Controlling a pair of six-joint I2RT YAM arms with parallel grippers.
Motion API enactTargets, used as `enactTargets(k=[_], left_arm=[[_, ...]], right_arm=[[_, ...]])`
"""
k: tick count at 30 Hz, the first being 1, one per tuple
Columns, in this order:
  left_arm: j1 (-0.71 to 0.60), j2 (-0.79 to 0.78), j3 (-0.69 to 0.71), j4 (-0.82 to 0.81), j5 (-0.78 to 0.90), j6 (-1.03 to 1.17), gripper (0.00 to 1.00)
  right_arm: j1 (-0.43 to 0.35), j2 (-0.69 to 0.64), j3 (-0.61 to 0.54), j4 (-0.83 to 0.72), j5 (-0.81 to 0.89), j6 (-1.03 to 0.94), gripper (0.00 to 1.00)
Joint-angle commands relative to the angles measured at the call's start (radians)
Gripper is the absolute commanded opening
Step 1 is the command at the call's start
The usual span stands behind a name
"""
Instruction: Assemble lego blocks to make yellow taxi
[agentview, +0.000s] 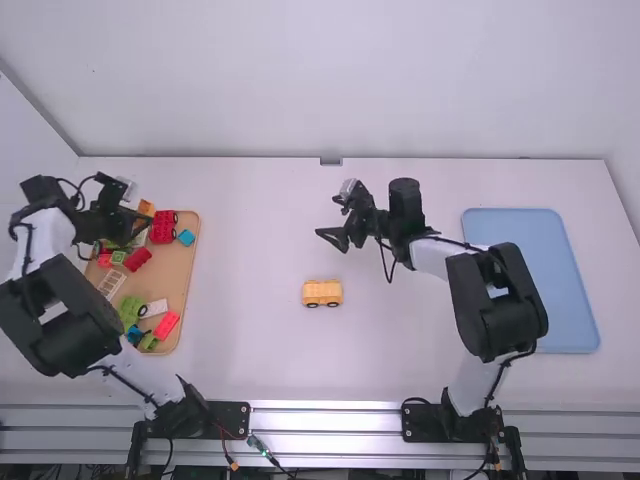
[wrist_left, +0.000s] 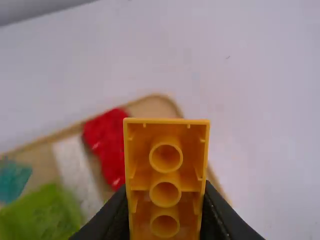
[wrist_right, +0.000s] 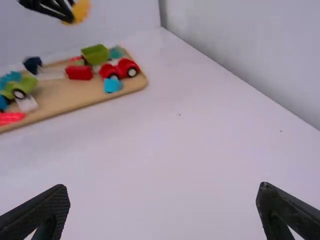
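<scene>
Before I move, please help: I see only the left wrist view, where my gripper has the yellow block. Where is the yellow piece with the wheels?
Observer: The yellow wheeled piece is on the white table, about midway between the two arms, well away from the wooden tray of blocks.
Operator: Thank you. And the other gripper, is it holding something?
Observer: No. The right gripper has its fingers wide apart, with nothing between them.
Operator: If I carry my block to the wheeled piece, is that gripper maybe near?
Observer: Yes, it is close, just beyond the piece as seen from the arm bases. I would come in slowly.
</scene>
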Motion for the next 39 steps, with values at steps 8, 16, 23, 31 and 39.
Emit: enactTargets(k=[8, 16, 23, 31, 39], left_arm=[[-0.339, -0.203, -0.357, 0.374, 0.207, -0.132, 0.1], [-0.577, -0.219, -0.485, 0.74, 0.518, -0.334, 0.11], [-0.694, -0.219, -0.512, 0.932, 0.544, -0.499, 0.12], [-0.72, -0.219, -0.513, 0.962, 0.65, -0.498, 0.09], [-0.719, -0.219, -0.513, 1.019, 0.659, -0.498, 0.09]], right_arm=[[0.008, 0.054, 0.123, 0.01, -0.276, 0.053, 0.99], [0.029, 0.055, 0.151, 0.072, -0.486, 0.045, 0.99], [0.063, 0.055, 0.162, 0.167, -0.529, 0.164, 0.99], [0.066, 0.055, 0.161, 0.272, -0.568, 0.235, 0.86], [0.054, 0.055, 0.162, 0.272, -0.578, 0.236, 0.74]])
